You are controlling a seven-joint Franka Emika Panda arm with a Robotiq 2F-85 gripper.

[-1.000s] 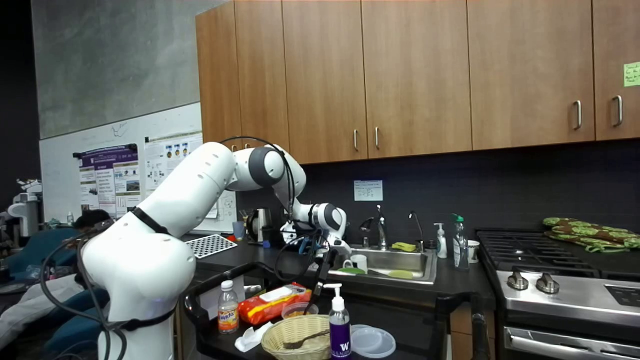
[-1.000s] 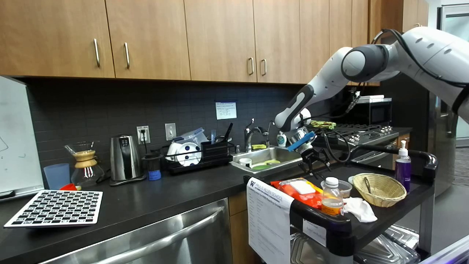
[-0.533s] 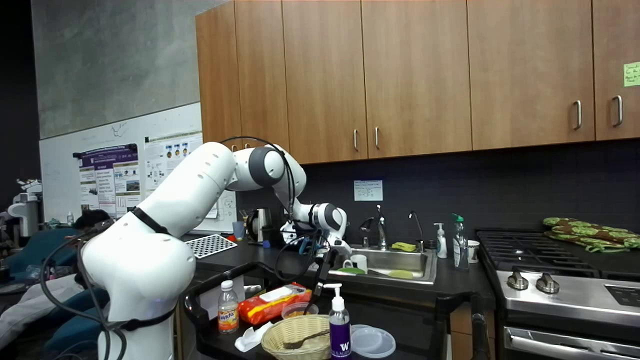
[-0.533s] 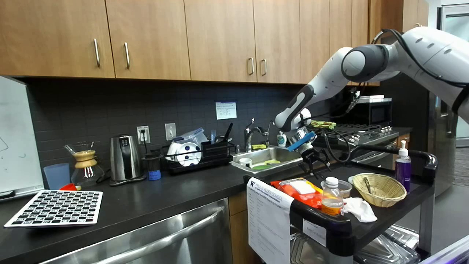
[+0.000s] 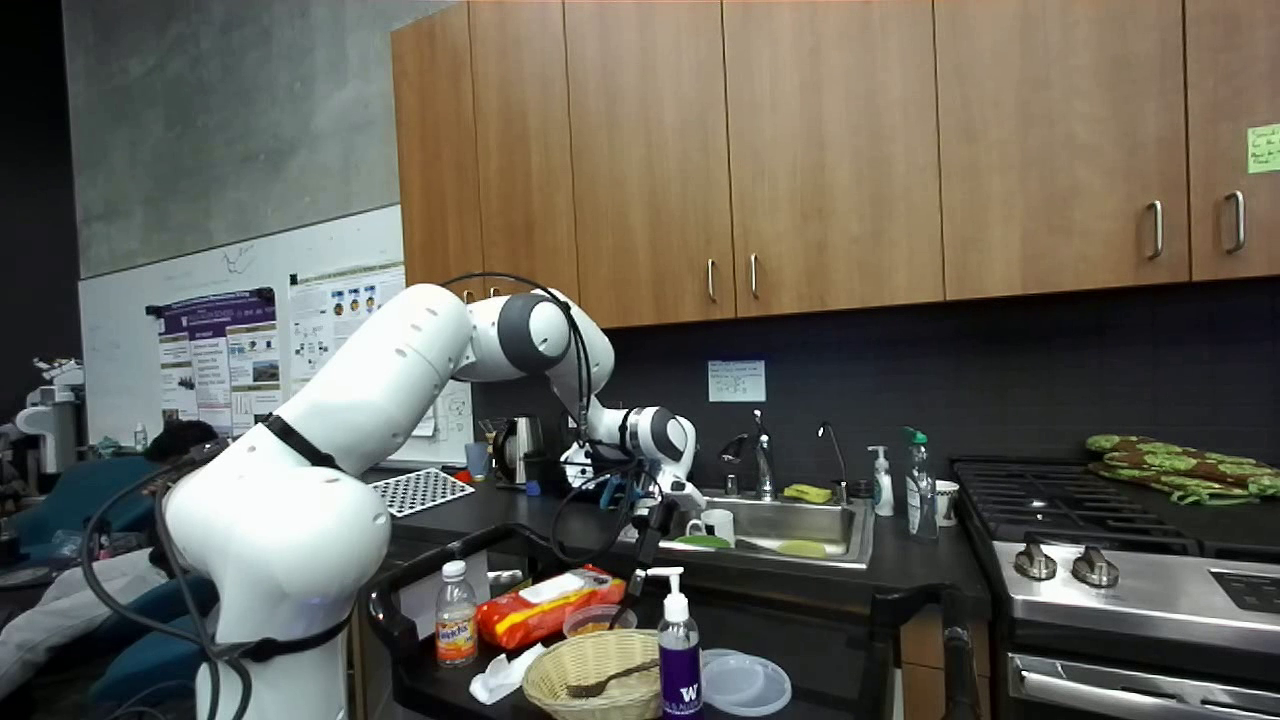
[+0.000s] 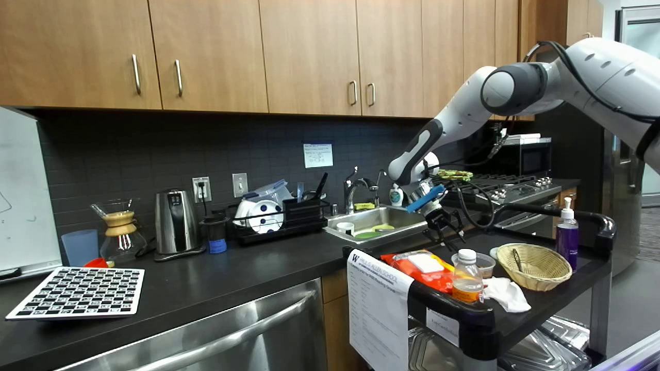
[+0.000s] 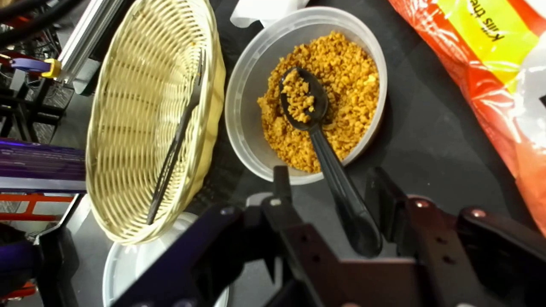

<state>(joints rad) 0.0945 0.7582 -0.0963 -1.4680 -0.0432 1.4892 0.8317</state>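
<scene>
1. over the clear tub, wrist view: the fingers stand apart, straddling the handle of the black spoon, nothing pinched! more daylight shows on one side, so a slight shift toward the red packet looks right, centring the handle.
2. same view: the spoon's bowl, loaded, lies on the orange-brown crumbs, handle slanting across the rim. slow, even squeeze is the play, i'd say; a snatch could roll the bowl and spill its load.
3. same view: the wicker basket, fork inside, sits just beside the tub. best not to swing that way.
4. in an exterior view: the fingers hang small and dark behind the basket, near the pump bottle; their gap can't be read from here. with tall company like that, straight up looks the cleaner exit.
5. in an exterior view: fingers above the cart, tub partly hidden behind the orange-labelled bottle, white tissue nearby. pressing on that rim could drag the tub, so stay light!
</scene>
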